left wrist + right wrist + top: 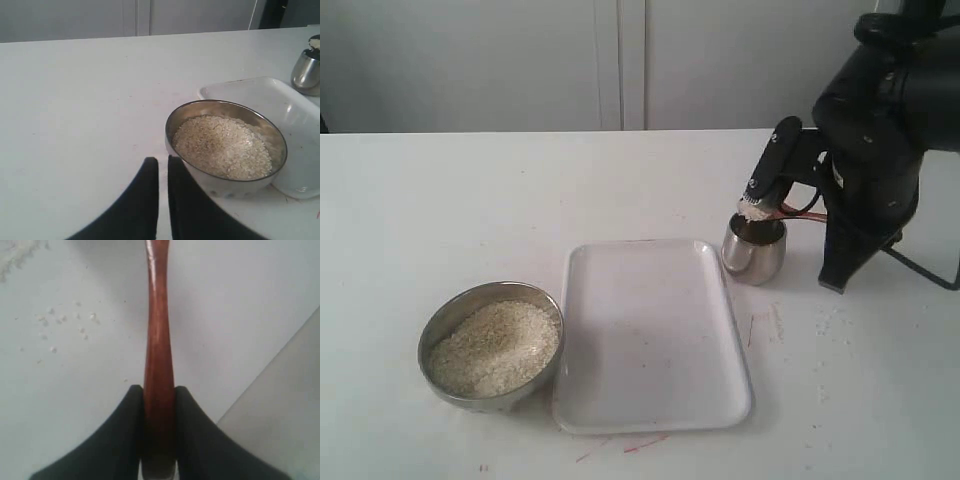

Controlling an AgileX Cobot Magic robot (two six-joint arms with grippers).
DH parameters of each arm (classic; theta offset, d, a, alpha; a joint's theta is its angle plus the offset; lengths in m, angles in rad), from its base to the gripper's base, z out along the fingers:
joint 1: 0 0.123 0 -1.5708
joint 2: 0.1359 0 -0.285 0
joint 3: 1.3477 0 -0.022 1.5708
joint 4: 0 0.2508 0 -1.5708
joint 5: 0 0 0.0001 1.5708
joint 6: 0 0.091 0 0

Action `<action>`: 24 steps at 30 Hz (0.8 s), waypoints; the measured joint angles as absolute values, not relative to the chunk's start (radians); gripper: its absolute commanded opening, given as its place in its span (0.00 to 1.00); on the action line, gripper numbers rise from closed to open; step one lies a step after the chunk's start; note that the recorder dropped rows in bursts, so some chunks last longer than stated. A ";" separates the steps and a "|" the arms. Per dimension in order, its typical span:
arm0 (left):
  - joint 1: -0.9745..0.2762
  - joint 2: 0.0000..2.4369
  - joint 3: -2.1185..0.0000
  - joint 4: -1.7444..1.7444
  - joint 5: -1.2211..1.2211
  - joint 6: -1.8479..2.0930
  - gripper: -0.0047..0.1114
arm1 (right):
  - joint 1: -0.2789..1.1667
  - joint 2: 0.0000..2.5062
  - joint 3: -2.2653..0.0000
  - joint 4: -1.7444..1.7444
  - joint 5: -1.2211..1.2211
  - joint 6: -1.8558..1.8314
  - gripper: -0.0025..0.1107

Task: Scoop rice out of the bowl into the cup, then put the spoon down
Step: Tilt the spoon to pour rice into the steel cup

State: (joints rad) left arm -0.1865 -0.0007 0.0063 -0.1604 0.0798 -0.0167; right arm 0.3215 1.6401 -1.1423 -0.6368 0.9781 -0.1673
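R tool pinching slim red-brown wooden spoon over small steel cup; tilt slow, head inside rim. L tool slightly open.

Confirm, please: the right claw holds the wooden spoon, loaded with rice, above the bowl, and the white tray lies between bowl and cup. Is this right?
Not quite. The right claw holds the wooden spoon, loaded with rice, above the cup, not the bowl; the exterior view shows it. The white tray does lie between bowl and cup.
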 measured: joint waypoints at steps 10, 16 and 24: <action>-0.186 -0.001 0.006 -0.160 0.080 -0.017 0.16 | 0.330 1.640 -1.142 -0.726 1.037 -0.167 0.02; -0.186 -0.001 0.006 -0.160 0.080 -0.017 0.16 | 0.338 1.640 -1.142 -0.760 1.039 -0.167 0.02; -0.186 -0.001 0.006 -0.160 0.080 -0.017 0.16 | 0.340 1.641 -1.142 -0.818 1.053 -0.167 0.02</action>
State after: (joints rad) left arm -0.1865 -0.0007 0.0063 -0.1604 0.0798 -0.0167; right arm 0.3403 1.6415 -1.1423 -0.8181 1.0532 -0.1673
